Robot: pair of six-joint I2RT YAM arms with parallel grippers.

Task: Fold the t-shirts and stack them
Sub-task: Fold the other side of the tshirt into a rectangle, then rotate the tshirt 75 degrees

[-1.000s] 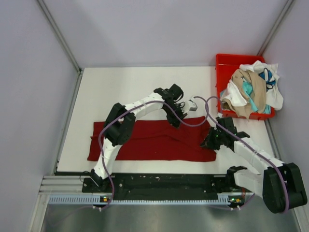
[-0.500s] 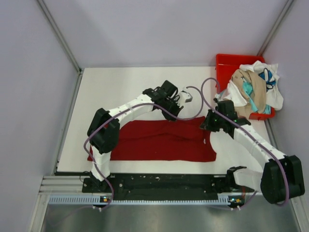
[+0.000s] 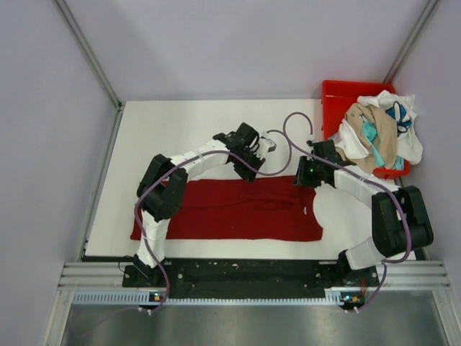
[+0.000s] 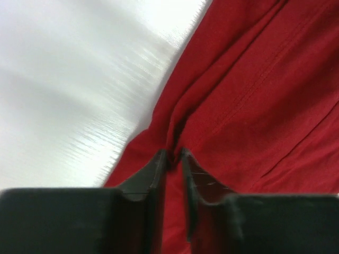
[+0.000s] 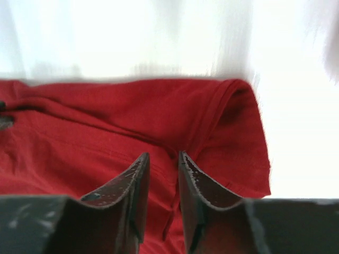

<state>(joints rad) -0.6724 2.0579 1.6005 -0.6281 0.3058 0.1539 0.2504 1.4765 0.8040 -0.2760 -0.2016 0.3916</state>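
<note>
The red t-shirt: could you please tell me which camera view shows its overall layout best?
The top external view: it shows nearly the whole red t-shirt laid out across the table, left edge to right edge. Both wrist views show only close-up patches of its creased fabric and edge.

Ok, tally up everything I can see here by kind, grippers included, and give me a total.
red t-shirt, spread flat: 1
red bin: 1
heap of clothes in the bin: 1, garments too tangled to count singly
Grippers: 2, the left gripper and the right gripper
Total: 5
</note>
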